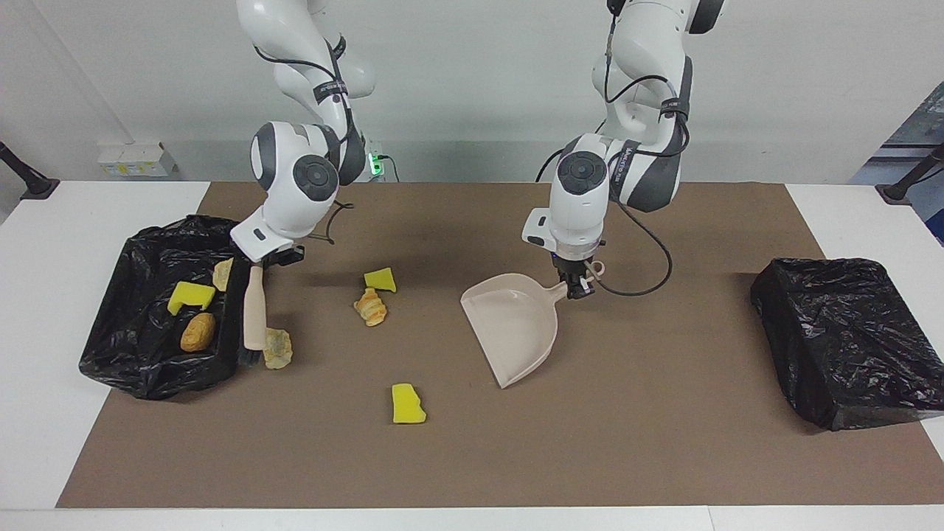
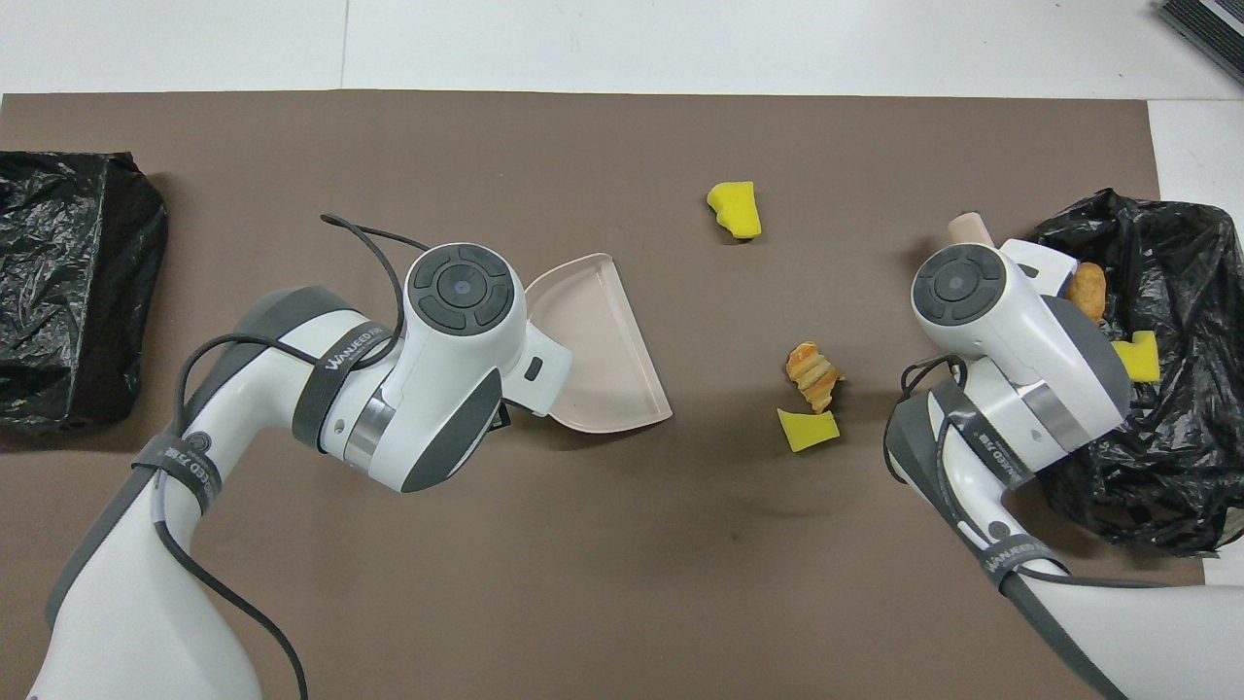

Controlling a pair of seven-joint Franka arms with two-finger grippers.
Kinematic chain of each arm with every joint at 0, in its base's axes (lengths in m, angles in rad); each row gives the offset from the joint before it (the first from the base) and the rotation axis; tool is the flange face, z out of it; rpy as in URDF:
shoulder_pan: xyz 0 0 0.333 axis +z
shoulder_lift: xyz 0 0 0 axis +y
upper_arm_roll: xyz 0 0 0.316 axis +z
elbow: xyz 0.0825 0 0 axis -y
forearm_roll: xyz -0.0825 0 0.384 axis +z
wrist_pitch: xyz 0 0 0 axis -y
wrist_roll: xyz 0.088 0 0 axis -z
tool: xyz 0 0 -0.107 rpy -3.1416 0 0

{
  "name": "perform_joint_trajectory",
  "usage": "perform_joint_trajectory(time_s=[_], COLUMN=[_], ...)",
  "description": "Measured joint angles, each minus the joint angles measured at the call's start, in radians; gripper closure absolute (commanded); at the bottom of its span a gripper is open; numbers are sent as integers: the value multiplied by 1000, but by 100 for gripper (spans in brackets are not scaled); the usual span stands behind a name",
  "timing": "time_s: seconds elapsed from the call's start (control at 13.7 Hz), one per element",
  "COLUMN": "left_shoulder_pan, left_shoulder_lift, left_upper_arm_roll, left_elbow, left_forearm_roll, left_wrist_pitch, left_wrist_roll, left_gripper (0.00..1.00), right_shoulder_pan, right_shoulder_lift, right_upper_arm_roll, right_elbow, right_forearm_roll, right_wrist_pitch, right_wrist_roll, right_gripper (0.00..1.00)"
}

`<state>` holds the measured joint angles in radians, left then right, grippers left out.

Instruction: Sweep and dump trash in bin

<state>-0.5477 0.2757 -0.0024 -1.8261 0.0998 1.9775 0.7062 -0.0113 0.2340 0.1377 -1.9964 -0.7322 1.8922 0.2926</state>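
My right gripper (image 1: 276,258) is shut on the top of the beige brush (image 1: 254,313). Its bristles are down at the mat between the black-lined bin (image 1: 147,372) and a pale bread piece (image 1: 278,348) of trash. My left gripper (image 1: 579,284) is shut on the handle of the beige dustpan (image 1: 512,328), which is low over the middle of the mat. A croissant (image 1: 371,307) and a yellow sponge (image 1: 380,279) lie together between brush and dustpan. Another yellow sponge (image 1: 407,404) lies farther from the robots. The bin holds a sponge (image 1: 189,296), a brown roll (image 1: 198,332) and a pale piece (image 1: 223,273).
A second box wrapped in black plastic (image 1: 848,339) stands at the left arm's end of the brown mat (image 1: 664,457). In the overhead view both wrists hide their grippers, and only the brush's end (image 2: 969,229) and the dustpan's pan (image 2: 603,350) show.
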Motion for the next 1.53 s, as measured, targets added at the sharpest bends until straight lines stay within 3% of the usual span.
perform_joint_trajectory(time_s=[0.36, 0.8, 1.53], left_shoulder_pan=[-22, -54, -88], left_shoulder_lift=[-5, -15, -66], left_upper_arm_roll=[-6, -7, -8], left_elbow=[-4, -6, -78], left_forearm_roll=[0, 2, 14], left_wrist_pitch=[-2, -36, -52], left_wrist_roll=[0, -45, -77], left_gripper=[100, 100, 100], right_shoulder_pan=[10, 106, 167], right_shoulder_lift=[20, 4, 4], right_upper_arm_roll=[12, 16, 16], right_elbow=[3, 12, 14], right_forearm_roll=[205, 480, 854], right_wrist_pitch=[-9, -64, -26], right_wrist_roll=[-1, 2, 91], right_gripper=[100, 100, 100])
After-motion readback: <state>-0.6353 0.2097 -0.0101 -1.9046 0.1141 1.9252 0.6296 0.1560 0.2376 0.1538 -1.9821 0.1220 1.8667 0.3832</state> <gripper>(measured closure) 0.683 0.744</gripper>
